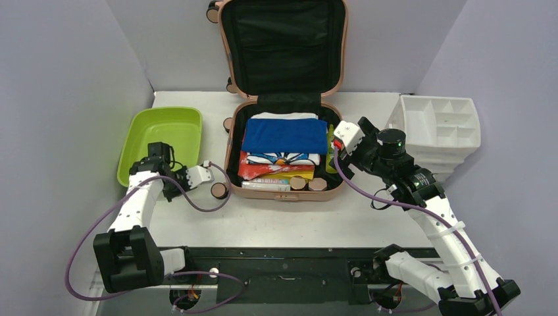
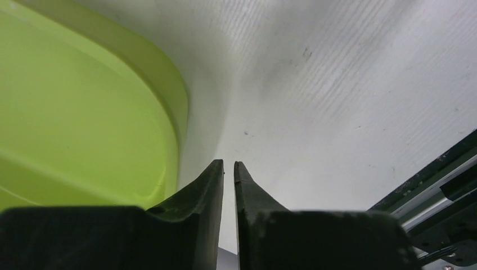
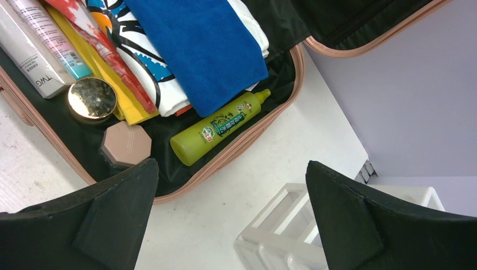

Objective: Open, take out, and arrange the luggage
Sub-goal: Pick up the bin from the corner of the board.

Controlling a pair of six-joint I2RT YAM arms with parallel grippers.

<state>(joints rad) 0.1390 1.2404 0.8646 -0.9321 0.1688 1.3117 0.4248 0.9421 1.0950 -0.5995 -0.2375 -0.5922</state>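
The salmon-pink luggage (image 1: 229, 148) lies open mid-table with its black-lined lid standing upright at the back. Its base (image 3: 232, 158) holds a folded blue cloth (image 1: 284, 135), printed clothes, tubes, small jars and a green bottle (image 3: 219, 126) along the right wall. My right gripper (image 1: 339, 141) hovers open over the case's right rim, and in the right wrist view it (image 3: 229, 169) has nothing between its fingers. My left gripper (image 1: 209, 172) sits left of the case by the tub. Seen from its wrist, the left gripper (image 2: 229, 164) has its jaws nearly together over bare table, holding nothing.
A lime-green tub (image 1: 161, 135) stands at the left, its rim (image 2: 169, 95) just beside my left fingers. A small round jar (image 1: 219, 191) sits on the table between the left gripper and the case. A white drawer organizer (image 1: 441, 125) stands at the right.
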